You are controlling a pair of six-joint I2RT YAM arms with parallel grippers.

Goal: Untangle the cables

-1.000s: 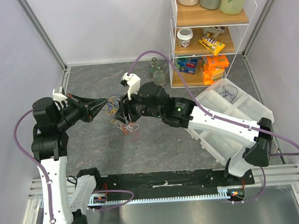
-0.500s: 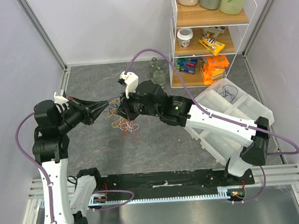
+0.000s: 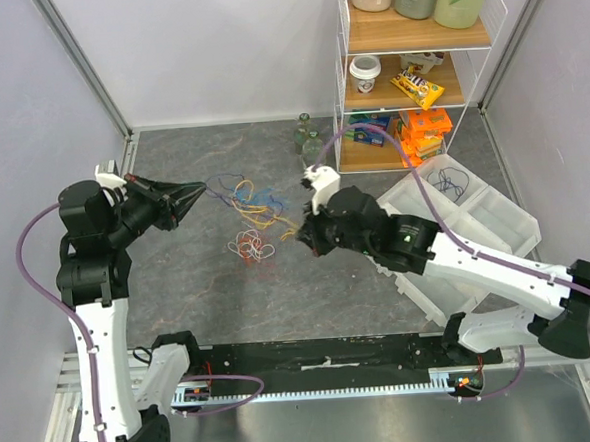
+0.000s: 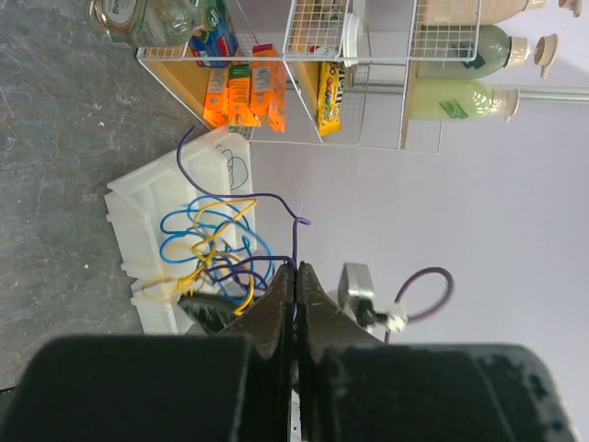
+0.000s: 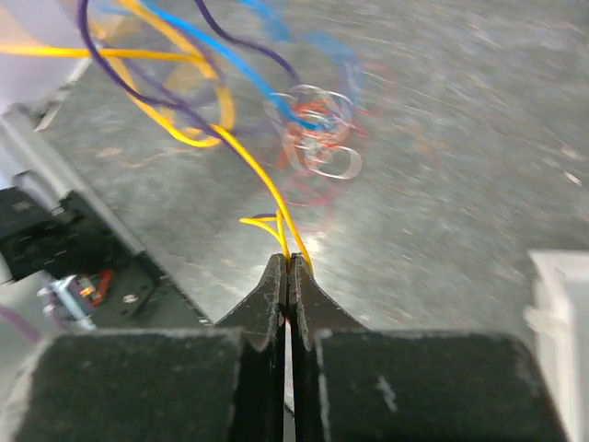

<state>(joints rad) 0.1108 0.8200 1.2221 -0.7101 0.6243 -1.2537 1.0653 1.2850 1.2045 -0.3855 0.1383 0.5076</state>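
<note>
Cables [image 3: 243,196] in blue, yellow and purple hang in a loose, open web above the middle of the table [image 3: 180,298], pulled out between the two grippers. One purple strand [image 4: 295,244] runs straight into the tips of the left gripper [image 3: 201,191], whose jaws are pressed together on it with no gap between them. At the web's other end a yellow strand [image 5: 279,221] is pinched in the right gripper [image 3: 298,233], which is likewise clamped tight (a short yellow loop curls out just beside its tips).

A smaller tangle [image 3: 247,248] of orange, red and white loops lies on the table below the stretched web, between the grippers and nearer the rail; whether a strand joins it to the web I cannot tell, since the right wrist view is blurred there.

The left arm reaches in from the left side with its gripper pointing right; the right arm stretches across from the right side.

Behind the right arm, a white bin [image 3: 495,209] with several compartments sits at an angle, and a loose loop [image 3: 455,182] of dark blue wire lies in one far compartment. A wire shelf [image 3: 423,98] with boxes, snacks and bottles stands at the far right corner, glass jars [image 3: 310,140] just beside its foot. The dark rail [image 3: 323,354] runs along the near edge.
</note>
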